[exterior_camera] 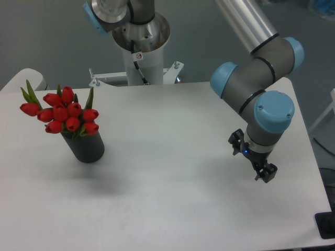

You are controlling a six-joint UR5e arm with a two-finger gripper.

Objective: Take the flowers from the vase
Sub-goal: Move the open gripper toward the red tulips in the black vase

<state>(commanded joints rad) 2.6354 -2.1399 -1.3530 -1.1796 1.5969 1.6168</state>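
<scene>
Flowers (65, 112) stand in the vase (86, 148); the gripper (263, 174), well apart, holds nothing, fingers apparently parted.

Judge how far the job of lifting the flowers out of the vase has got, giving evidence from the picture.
Done: nothing yet. The flowers sit in the vase at the table's left. In hand: nothing; the gripper hangs empty far to the right. Left: reach across, grasp the bunch, lift it clear.

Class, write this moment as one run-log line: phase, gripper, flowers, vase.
phase: before approach | gripper: far right of table, apart from bunch, jaws' state unclear | flowers: in vase | vase: upright, left side
</scene>
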